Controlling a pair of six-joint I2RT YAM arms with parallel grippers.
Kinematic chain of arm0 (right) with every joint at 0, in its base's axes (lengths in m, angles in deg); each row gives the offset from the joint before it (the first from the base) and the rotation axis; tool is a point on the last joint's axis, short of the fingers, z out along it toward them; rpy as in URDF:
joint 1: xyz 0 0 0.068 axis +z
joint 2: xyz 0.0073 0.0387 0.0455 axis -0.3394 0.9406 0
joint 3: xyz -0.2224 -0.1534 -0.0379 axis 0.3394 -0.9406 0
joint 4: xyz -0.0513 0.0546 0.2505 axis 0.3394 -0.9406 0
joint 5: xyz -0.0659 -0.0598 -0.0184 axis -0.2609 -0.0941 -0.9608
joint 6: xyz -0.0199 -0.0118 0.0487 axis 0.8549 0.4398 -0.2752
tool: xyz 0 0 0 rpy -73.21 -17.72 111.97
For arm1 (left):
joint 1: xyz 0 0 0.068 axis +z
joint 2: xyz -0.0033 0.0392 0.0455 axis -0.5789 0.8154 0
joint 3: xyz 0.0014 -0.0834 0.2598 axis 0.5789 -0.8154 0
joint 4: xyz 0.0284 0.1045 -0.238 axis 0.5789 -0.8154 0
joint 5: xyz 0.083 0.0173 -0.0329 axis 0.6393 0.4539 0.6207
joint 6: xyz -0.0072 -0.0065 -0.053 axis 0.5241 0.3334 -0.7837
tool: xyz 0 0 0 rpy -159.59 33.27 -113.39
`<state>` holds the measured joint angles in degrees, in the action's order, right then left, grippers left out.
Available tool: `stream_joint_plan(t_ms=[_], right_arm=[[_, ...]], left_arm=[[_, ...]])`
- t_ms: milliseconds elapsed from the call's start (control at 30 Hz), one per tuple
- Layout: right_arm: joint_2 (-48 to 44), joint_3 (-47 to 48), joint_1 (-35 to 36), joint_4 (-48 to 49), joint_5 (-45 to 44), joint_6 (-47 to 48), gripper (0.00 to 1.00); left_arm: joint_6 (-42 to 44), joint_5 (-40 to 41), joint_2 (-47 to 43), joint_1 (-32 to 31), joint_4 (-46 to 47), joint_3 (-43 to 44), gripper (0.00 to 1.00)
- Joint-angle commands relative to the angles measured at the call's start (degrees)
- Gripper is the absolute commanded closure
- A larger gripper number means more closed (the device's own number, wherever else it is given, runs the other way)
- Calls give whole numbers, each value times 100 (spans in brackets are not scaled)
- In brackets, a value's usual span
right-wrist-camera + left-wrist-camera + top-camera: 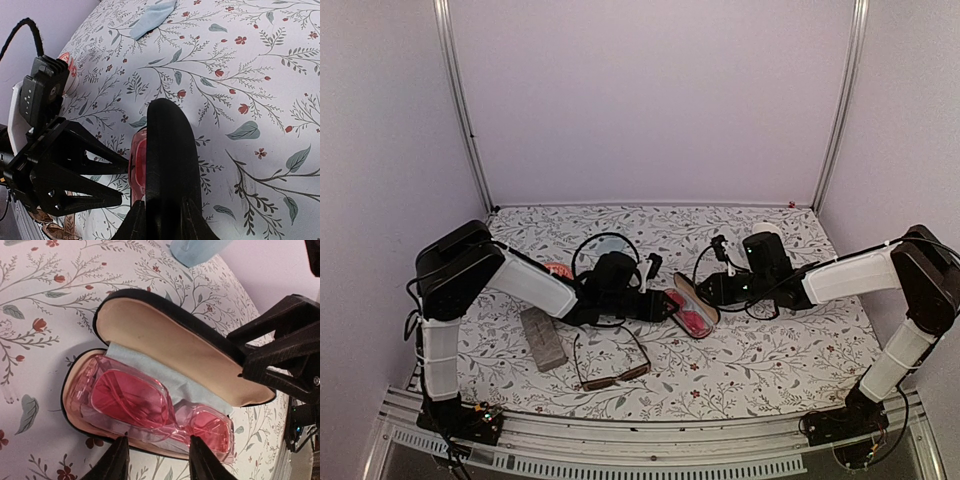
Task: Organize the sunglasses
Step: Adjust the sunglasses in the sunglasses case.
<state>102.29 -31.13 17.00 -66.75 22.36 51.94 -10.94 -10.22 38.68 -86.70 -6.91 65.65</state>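
One pair, the pink-red sunglasses [150,410], is lying in the open black case [76,415], so we are finishing its stowing. The jaws of our left gripper [157,460] are standing apart at the near rim; our right gripper [162,222] is clamping the lid [170,340], which probably needs closing next.

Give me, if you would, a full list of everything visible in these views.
pink-red sunglasses: one, translucent pink-red, folded inside the open case
black oval case: one, black with tan lining, mid-table
case cloth: one, light blue, under the sunglasses
loose cloth: one, light blue, on the table beyond the case
brown glasses: one, thin dark brown, temples open, near the front edge
grey rectangular case: one, grey, left of the brown glasses
table: one, white floral cover
left gripper: one, black, open at the case's near rim
right gripper: one, black, clamped on the case lid
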Motion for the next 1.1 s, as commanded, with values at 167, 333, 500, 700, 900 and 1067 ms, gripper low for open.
stream_joint_plan(t_ms=[167,333,500,700,900,1067], right_arm=[[27,88,60,-139,86,12,76],[49,92,67,-139,82,12,76],[62,92,60,-130,82,3,76],[78,101,67,-96,93,7,76],[72,61,70,-56,108,-6,76],[29,9,78,-9,108,-23,76]], left_arm=[[232,183,-428,-143,128,-401,45],[346,408,-514,-314,-6,-555,40],[410,452,-493,-487,-117,-523,40],[428,456,-351,-673,-298,-383,43],[422,643,-176,-801,-892,26,43],[424,804,-9,-853,-1345,362,43]])
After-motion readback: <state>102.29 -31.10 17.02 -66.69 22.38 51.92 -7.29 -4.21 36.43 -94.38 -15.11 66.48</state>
